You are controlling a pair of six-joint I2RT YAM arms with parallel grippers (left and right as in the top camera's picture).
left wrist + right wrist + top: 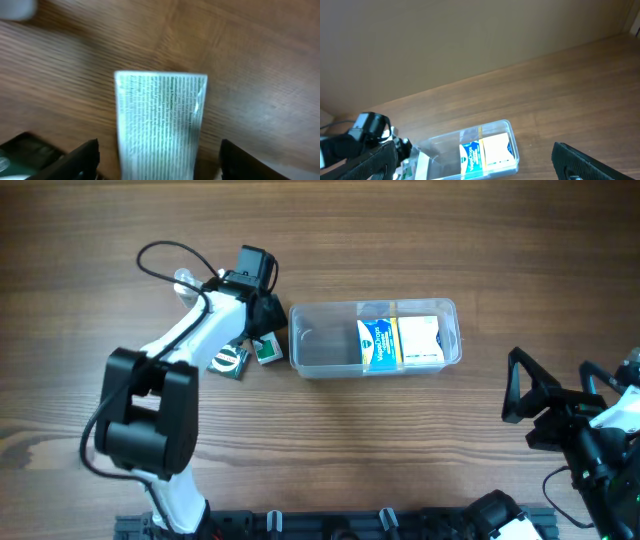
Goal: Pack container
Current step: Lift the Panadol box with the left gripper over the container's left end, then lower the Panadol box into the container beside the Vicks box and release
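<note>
My left claw (159, 152) hangs low over the table (420, 460), just off the left end of the container (310, 352). Its fingers (82, 157) stand apart, one either side of a white packet (160, 115) covered in fine print. There is a gap of bare wood on each side, so I grip nothing. The wrist view is blurred, and I think the packet lies flat, though I cannot be sure. A dark green thing (25, 150) sits at the left finger's outer side.

The container lies lengthwise at mid-table, between my two arms. Its right half holds a blue-and-white box (374, 345) and, touching it, a pale box (420, 340); its left half is bare.

My right claw (515, 387) is spread wide and holds nothing, well apart from the container, at the table's right edge.
</note>
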